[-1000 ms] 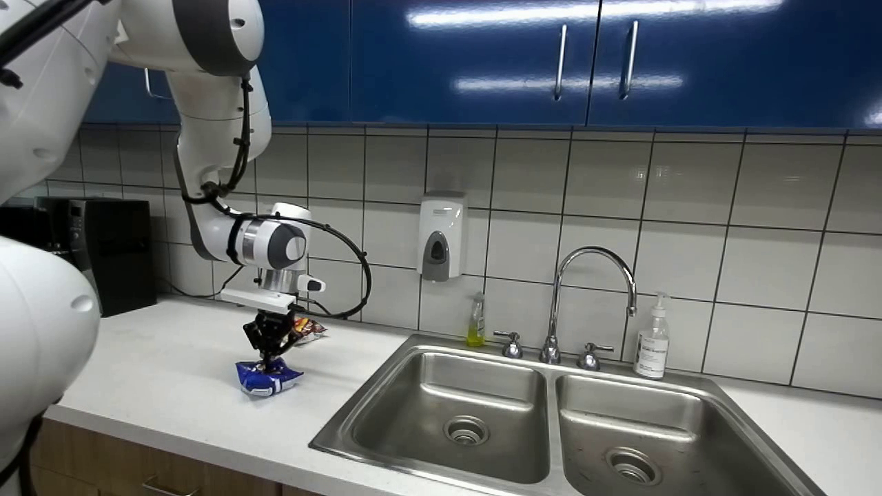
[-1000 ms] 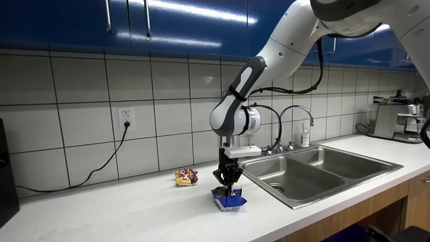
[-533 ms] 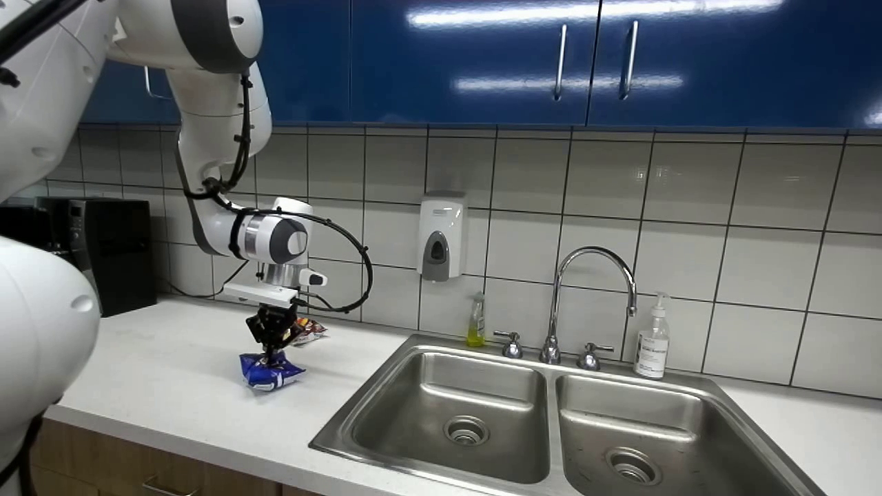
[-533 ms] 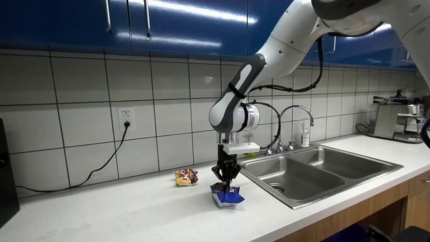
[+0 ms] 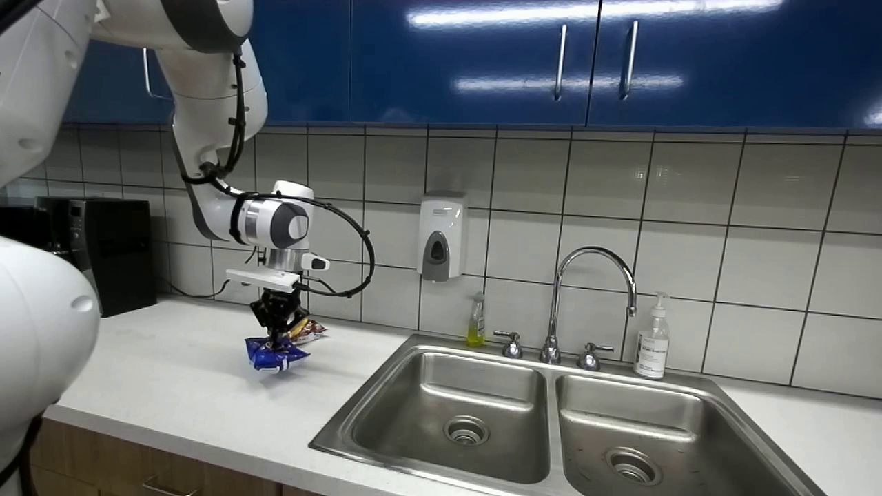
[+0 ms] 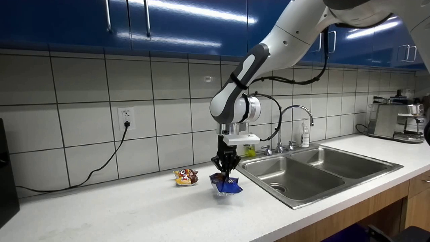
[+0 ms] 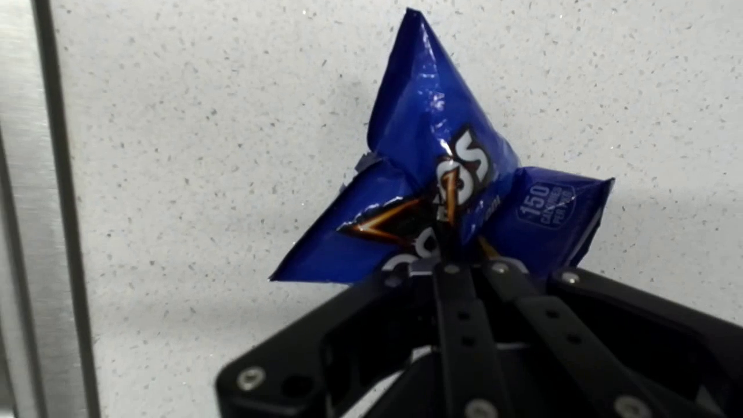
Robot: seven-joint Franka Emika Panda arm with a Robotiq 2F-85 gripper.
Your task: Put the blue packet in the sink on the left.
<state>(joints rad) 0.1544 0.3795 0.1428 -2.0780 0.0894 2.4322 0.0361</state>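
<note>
In an exterior view the blue packet (image 5: pixel 284 357) is seen left of the middle, in the lower half of the frame. It is pinched by its crumpled middle in the gripper (image 6: pixel 226 176), which is squeezed narrow on it. It is held just above the counter (image 5: pixel 172 372), and a soft shadow (image 6: pixel 231 200) is cast below. In the wrist view its corners are pointed to the top, the left and the right of the frame, and a metal strip (image 7: pixel 43 244) is shown down the far left. In both exterior views the sink (image 5: pixel 553 427) is set to the right of the packet, and the left bowl (image 5: pixel 496 461) is the nearer one to it. In an exterior view a red and yellow packet (image 6: pixel 186 177) is seen on the counter near the wall (image 6: pixel 173 117), to the left of the gripper. Behind the sink a tap (image 5: pixel 554 310) is fixed, and a spray bottle (image 5: pixel 476 325) is stood to its left and a pump bottle (image 5: pixel 652 353) to its right. A soap holder (image 5: pixel 442 234) is fixed to the wall, with blue cupboards (image 5: pixel 475 62) hung along the top of the frame. A black box (image 5: pixel 117 255) is seen at the far left.
</note>
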